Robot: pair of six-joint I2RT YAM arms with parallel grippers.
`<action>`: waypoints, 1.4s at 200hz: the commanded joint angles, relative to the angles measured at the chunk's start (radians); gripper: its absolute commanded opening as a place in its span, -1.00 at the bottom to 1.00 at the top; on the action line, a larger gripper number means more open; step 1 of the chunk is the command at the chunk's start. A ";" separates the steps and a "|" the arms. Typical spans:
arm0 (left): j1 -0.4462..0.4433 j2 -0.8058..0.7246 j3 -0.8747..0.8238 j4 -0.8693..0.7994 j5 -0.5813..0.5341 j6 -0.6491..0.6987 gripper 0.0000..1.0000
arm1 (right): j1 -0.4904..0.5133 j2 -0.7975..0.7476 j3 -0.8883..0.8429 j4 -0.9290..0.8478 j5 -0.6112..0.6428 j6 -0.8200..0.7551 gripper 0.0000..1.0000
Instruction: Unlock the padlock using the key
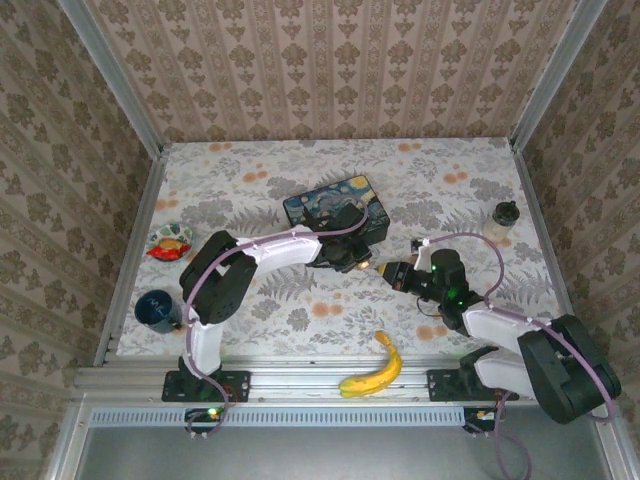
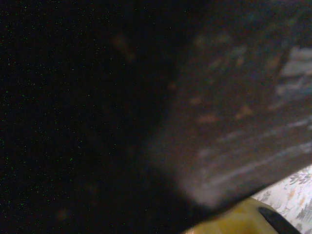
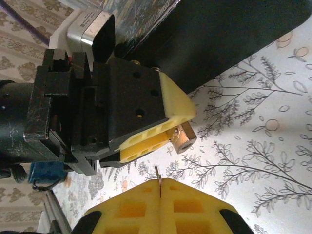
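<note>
The small brass padlock [image 3: 183,139] hangs just above the flowered tabletop, pinched between the yellow fingers of my left gripper [image 3: 174,132], which is shut on it. Its keyhole end faces my right gripper [image 3: 160,181]. That gripper's yellow pads are pressed together on the key [image 3: 158,173], whose thin silvery blade sticks out toward the padlock with a short gap between them. From the top view, my left gripper [image 1: 366,262] and right gripper [image 1: 400,273] meet at mid-table, the padlock [image 1: 380,267] between them. The left wrist view is dark and blurred.
The starry-night tin [image 1: 335,207] lies just behind the left gripper. A banana [image 1: 375,368] rests at the near edge, a dark blue cup [image 1: 157,310] and a red snack packet [image 1: 170,242] at the left, a small jar [image 1: 505,218] at the right. Patterned walls enclose the table.
</note>
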 commanded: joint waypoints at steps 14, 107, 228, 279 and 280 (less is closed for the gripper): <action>0.006 -0.046 -0.017 0.068 0.068 -0.072 -0.90 | 0.008 -0.005 -0.033 -0.002 0.069 -0.010 -1.00; 0.025 -0.053 -0.122 0.282 0.139 -0.285 -0.99 | 0.063 0.050 -0.070 0.200 0.210 0.038 -1.00; 0.039 -0.038 -0.144 0.403 0.191 -0.419 -0.99 | 0.063 -0.171 -0.149 0.218 0.422 0.013 -1.00; 0.041 -0.021 -0.144 0.424 0.208 -0.445 -0.99 | 0.069 -0.100 -0.144 0.328 0.435 0.027 -1.00; 0.041 -0.020 -0.143 0.424 0.208 -0.445 -0.99 | 0.069 -0.099 -0.144 0.331 0.435 0.028 -1.00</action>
